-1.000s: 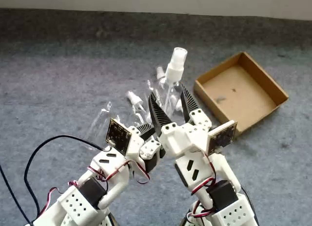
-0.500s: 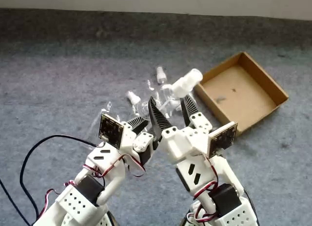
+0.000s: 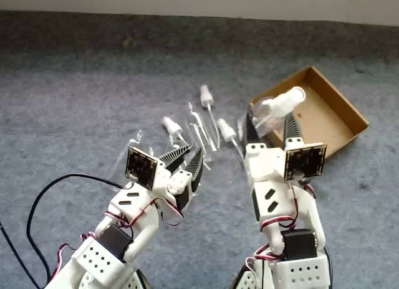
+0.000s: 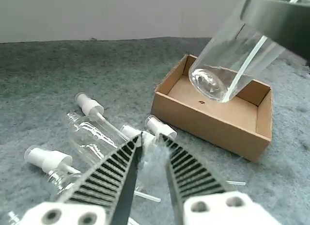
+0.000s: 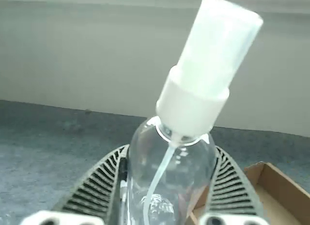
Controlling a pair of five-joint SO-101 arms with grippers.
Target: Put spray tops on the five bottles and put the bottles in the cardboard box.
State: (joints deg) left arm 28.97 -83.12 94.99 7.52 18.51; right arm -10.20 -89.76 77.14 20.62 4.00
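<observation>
Spreading across the grey counter (image 3: 75,83) is the whole job, with the cardboard box (image 3: 312,118) lying to the right and no bottle in it yet. Over the last second the two arms, which had met in the middle around an upright bottle, have parted. The right gripper (image 3: 270,118) has swung across to the box's near corner. It is clamped on the clear capped bottle (image 3: 274,108), which is tilted so its white spray top points out over the box. The right wrist view shows both jaws pressed against the bottle's sides below the fitted top. The left gripper (image 3: 194,149) has drawn back and lowered. It holds nothing, its jaws a narrow gap apart, and it hangs above the remaining parts. Those parts lie between the arms and the box: loose spray tops (image 3: 205,94) with their dip tubes, and bare bottles (image 4: 92,133) on their sides beside them. The shift suggests the capping of this bottle is finished and its placing is under way. That would be the first of five, with the right arm needing only to carry it further over the box and lower it before letting go.
</observation>
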